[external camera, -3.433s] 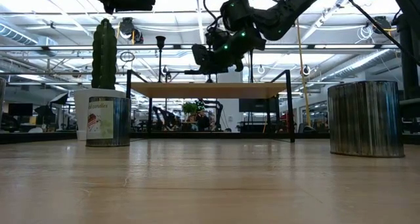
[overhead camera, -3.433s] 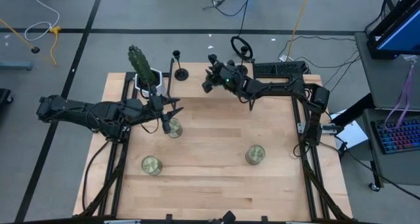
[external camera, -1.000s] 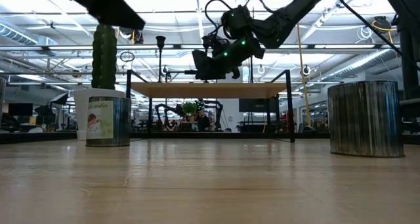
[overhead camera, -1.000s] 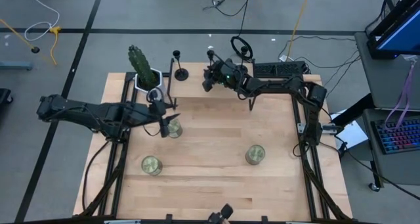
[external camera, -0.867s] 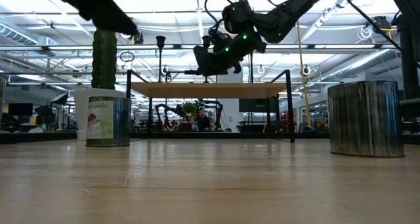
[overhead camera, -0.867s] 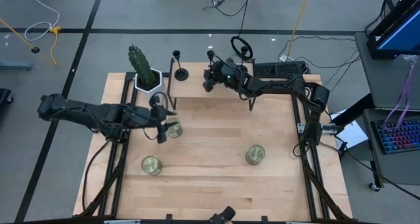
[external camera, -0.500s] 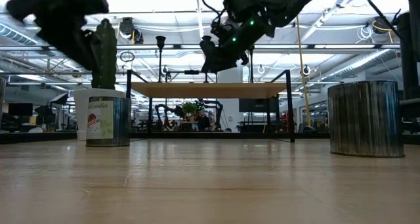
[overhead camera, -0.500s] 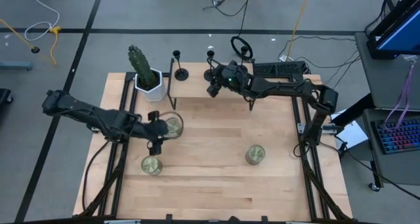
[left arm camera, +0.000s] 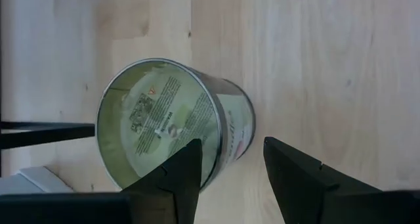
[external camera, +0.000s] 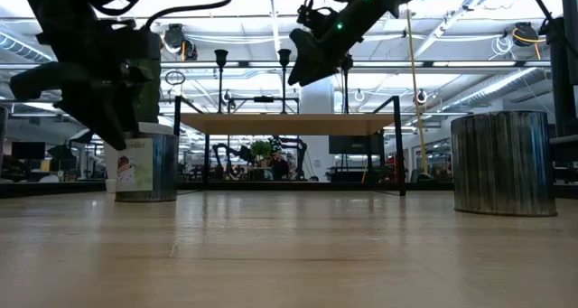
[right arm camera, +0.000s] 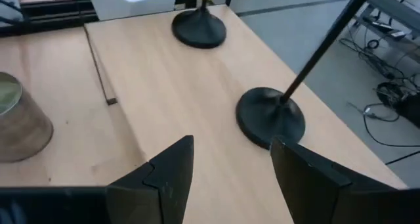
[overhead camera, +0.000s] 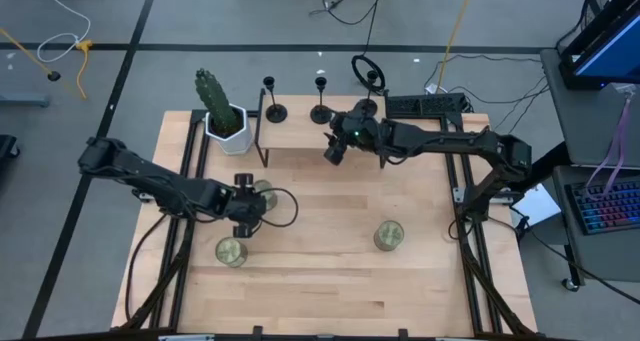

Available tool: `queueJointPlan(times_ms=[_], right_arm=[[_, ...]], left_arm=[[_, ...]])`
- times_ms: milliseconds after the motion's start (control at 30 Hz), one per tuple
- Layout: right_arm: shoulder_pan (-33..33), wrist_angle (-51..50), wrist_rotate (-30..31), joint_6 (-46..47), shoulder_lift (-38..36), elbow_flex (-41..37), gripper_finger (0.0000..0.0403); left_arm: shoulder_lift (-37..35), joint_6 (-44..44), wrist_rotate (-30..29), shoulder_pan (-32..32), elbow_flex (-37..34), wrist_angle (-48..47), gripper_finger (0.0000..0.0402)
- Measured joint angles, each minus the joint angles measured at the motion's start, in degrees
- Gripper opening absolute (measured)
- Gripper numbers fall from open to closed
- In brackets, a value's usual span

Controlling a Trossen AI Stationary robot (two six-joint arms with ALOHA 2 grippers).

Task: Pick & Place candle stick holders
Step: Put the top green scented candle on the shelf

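Note:
Two black candle stick holders (overhead camera: 273, 109) (overhead camera: 320, 109) stand upright on their round bases on the raised wooden shelf (overhead camera: 300, 133) at the table's far edge. They also show in the right wrist view (right arm camera: 199, 28) (right arm camera: 270, 117). A third holder stands at the shelf's right end. My right gripper (overhead camera: 331, 153) (right arm camera: 233, 145) is open and empty, just near-side and right of the second holder. My left gripper (overhead camera: 243, 223) (left arm camera: 231, 148) is open and empty above the table, beside a tin can (left arm camera: 170, 119).
Three tin cans stand on the table (overhead camera: 262, 193) (overhead camera: 231, 251) (overhead camera: 388, 235). A cactus in a white pot (overhead camera: 222, 116) stands at the far left, beside the shelf. Bare wood lies at the table's middle and near side.
My right gripper has drawn back from the second holder toward the table's near right, and the holder stays upright on the shelf beside the first. My left gripper has gone down toward the far-left can.

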Motion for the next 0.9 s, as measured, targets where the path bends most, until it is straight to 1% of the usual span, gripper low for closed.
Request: queueJointPlan(times_ms=[67, 133, 267, 333, 367, 400, 500, 600, 667, 767, 900], right_arm=[[0.7, -1.2, 0.0, 0.0, 0.0, 0.0, 0.0199], [1.4, -2.6, -0.1, 0.0, -0.5, 0.0, 0.0199], [2.8, -4.6, 0.0, -1.2, -0.9, 0.0, 0.0199], [3.6, -6.8, -0.1, -1.5, -1.0, 0.0, 0.0199], [4.0, -7.9, -0.1, -1.5, -1.4, -0.1, 0.0199], [4.4, -8.7, -0.1, -1.5, -1.8, -0.1, 0.0199], [5.5, -9.3, 0.0, -1.6, -2.4, 0.2, 0.0199], [6.5, -11.5, -0.1, -2.0, -3.6, -0.2, 0.0199], [7.0, -10.6, 0.0, -2.9, -4.3, 0.1, 0.0199], [7.6, -13.0, 0.0, -3.1, -6.3, -0.1, 0.0199], [8.2, -13.0, -0.1, -3.0, -8.3, -0.1, 0.0199]], left_arm=[[0.5, 0.7, 0.7, 0.0, 0.0, 0.1, 0.0163], [0.5, 1.4, 0.8, -0.2, 0.0, 0.0, 0.0141], [0.5, 0.8, 0.3, 0.1, 0.0, 1.5, 0.0069], [0.5, -0.7, 1.0, 0.4, 0.1, 2.6, 0.0027], [0.5, -1.3, 1.9, 0.5, 0.1, 2.9, 0.0015], [0.6, -1.9, 1.5, 0.5, 0.1, 2.9, 0.0011], [0.6, -3.8, 2.9, 0.4, 0.2, 5.1, 0.0008], [0.6, -5.1, 4.7, 0.1, 3.0, 6.2, 0.0006], [0.6, -6.7, 3.8, 0.4, 6.4, 6.4, 0.0005], [0.6, -7.4, 3.3, 1.6, 13.1, 5.5, 0.0005], [0.5, -8.9, 3.0, 5.7, 23.2, 3.3, 0.0004]])
